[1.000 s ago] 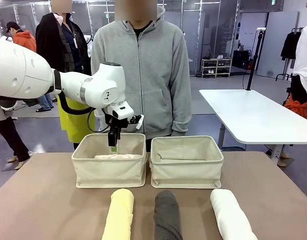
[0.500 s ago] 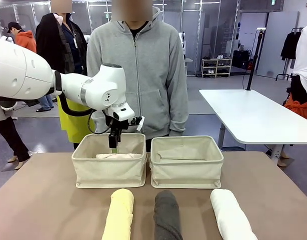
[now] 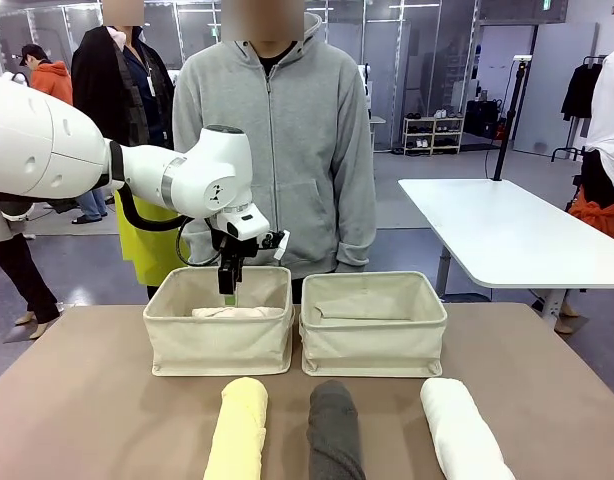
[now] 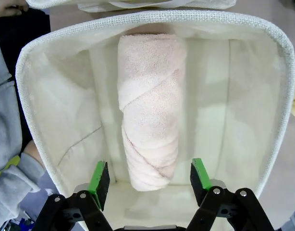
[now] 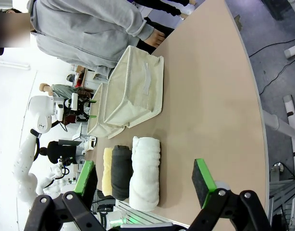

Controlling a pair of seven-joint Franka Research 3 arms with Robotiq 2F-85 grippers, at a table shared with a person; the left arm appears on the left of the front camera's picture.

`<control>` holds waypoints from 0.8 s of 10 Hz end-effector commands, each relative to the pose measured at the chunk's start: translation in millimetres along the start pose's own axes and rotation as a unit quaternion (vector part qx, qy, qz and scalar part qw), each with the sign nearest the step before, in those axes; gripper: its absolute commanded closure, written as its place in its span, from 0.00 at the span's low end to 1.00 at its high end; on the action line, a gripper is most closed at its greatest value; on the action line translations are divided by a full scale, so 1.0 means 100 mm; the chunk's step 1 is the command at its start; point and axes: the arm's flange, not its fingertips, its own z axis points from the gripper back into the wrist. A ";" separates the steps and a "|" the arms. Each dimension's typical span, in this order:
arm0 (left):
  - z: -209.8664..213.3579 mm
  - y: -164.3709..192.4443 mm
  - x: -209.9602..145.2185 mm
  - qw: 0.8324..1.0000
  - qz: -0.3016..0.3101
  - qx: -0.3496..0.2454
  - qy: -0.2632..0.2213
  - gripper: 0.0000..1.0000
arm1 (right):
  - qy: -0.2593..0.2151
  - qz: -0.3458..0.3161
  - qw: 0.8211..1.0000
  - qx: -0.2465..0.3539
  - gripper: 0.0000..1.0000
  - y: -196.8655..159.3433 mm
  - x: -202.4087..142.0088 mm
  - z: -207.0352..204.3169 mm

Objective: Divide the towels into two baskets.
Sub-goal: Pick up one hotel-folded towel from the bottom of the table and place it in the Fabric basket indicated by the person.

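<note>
Left arm: the left gripper [image 3: 228, 290] hangs fingers-down over the left basket [image 3: 219, 345], with its tips at about rim level. In the left wrist view the left gripper [image 4: 150, 169] has its jaws spread. The green pads [image 4: 100, 176] stand either side of the near end of the pink towel [image 4: 150, 110], with a gap on each side, and nothing is pinched.

Left basket: the pink towel [image 3: 232, 313] lies flat on the basket floor, along its length and roughly centred between the side walls.

Right basket [image 3: 373, 350]: stands just beside the left basket on the table [image 3: 77, 400], in front of a person [image 3: 277, 150] in a grey hooded jacket.

Front row, on the table nearer than the baskets and well apart from each other:
1. Yellow towel [image 3: 239, 425], in front of the left basket.
2. Grey towel [image 3: 334, 430], in front of the left part of the right basket.
3. White towel [image 3: 462, 425], in front of the right basket's right corner.

Right arm: the right gripper [image 5: 143, 173] has its jaws spread wide and holds nothing. It is well clear of the towels and baskets.
</note>
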 end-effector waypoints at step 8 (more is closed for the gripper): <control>0.98 -1.34 -1.90 0.911 0.225 -0.205 -0.277 0.15 | -0.005 0.004 1.000 0.007 0.00 0.03 0.00 0.01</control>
